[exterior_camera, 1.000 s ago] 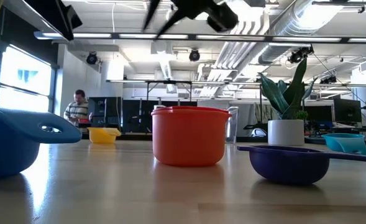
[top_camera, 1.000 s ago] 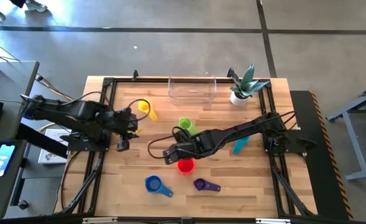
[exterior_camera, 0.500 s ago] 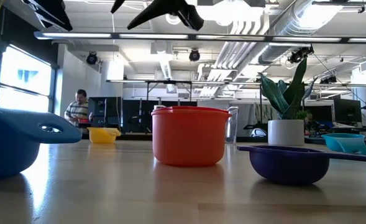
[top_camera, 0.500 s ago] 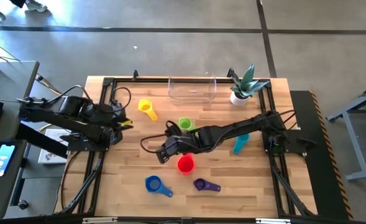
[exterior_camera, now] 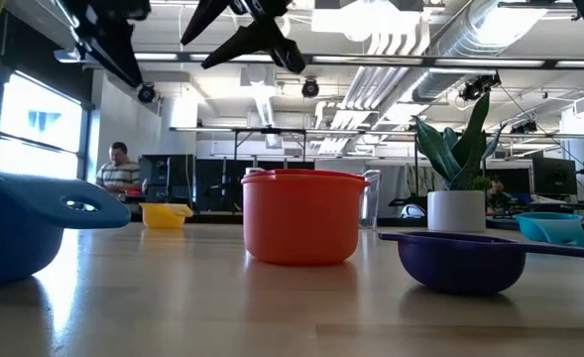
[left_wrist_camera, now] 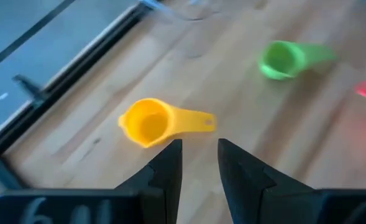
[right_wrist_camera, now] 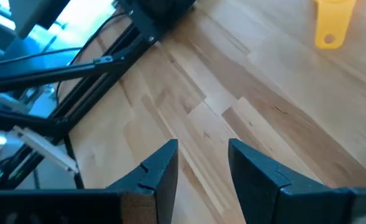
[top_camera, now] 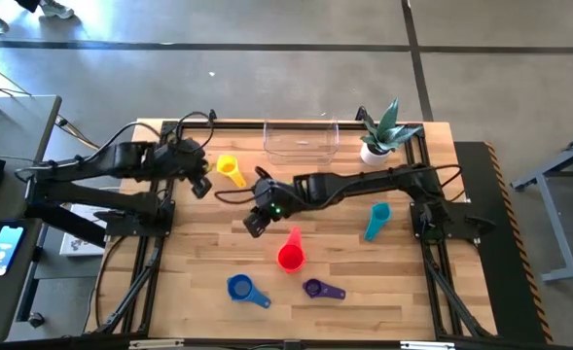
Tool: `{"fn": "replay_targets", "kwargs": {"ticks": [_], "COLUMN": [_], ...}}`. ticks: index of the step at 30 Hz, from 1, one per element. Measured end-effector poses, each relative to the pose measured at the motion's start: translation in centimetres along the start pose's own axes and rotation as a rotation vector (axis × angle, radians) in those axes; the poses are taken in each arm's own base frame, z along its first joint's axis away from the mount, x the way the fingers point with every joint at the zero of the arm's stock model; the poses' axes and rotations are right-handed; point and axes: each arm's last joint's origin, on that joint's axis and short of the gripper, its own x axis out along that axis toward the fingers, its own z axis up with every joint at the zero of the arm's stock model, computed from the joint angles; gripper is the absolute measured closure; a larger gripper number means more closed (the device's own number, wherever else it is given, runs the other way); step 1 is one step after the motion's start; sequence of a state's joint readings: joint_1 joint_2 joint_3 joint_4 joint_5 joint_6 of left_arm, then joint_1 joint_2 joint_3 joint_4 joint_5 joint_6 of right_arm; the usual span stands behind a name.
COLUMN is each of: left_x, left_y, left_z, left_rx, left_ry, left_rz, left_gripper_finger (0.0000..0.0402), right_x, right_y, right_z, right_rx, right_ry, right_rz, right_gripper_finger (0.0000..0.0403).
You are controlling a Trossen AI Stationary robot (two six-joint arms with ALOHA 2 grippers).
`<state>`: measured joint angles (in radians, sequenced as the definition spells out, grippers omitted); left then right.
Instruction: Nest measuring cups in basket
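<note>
Seen from above, my left gripper (top_camera: 200, 185) hovers open just left of the yellow cup (top_camera: 230, 170). Its wrist view shows that cup (left_wrist_camera: 150, 122) ahead of the fingers and the green cup (left_wrist_camera: 287, 59) farther off. My right gripper (top_camera: 255, 222) is open and empty above bare wood at mid-table; its arm covers the green cup from above. The red cup (top_camera: 290, 256), blue cup (top_camera: 237, 288), purple cup (top_camera: 312, 288) and light blue cup (top_camera: 376, 220) rest on the table. The clear basket (top_camera: 302, 140) stands at the far edge. No orange cup shows.
A white pot with a green plant (top_camera: 377, 139) stands right of the basket. Black frame rails run along the table's left and right sides. Bare wood lies between the yellow cup and the basket. In the low view a person (exterior_camera: 119, 169) is in the room behind.
My right gripper has drawn away from the red cup toward the table's left and far side, and its arm has swung over the green cup. My left gripper has moved toward the far edge, closer to the yellow cup. No cup has moved.
</note>
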<state>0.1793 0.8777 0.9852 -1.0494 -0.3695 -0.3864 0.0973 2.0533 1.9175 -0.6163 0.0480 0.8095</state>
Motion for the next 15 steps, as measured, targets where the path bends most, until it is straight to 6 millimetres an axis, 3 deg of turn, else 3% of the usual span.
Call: {"fn": "replay_targets", "kwargs": {"ticks": [5, 15], "left_x": [1.4, 4.5], "left_y": [1.5, 4.2], "left_z": [0.8, 2.8], "left_rx": [-0.076, -0.125], "left_ry": [0.041, 0.073], "left_rz": [0.103, 0.140], "left_gripper_finger": [0.0309, 0.0309], "right_x": [-0.9, -5.4], "right_y": [-0.3, -0.6], "right_z": [0.7, 2.1], "right_rx": [-0.053, -0.174], "right_ry": [0.002, -0.022], "right_rz": [0.017, 0.014], "right_gripper_finger": [0.0269, 0.0269]}}
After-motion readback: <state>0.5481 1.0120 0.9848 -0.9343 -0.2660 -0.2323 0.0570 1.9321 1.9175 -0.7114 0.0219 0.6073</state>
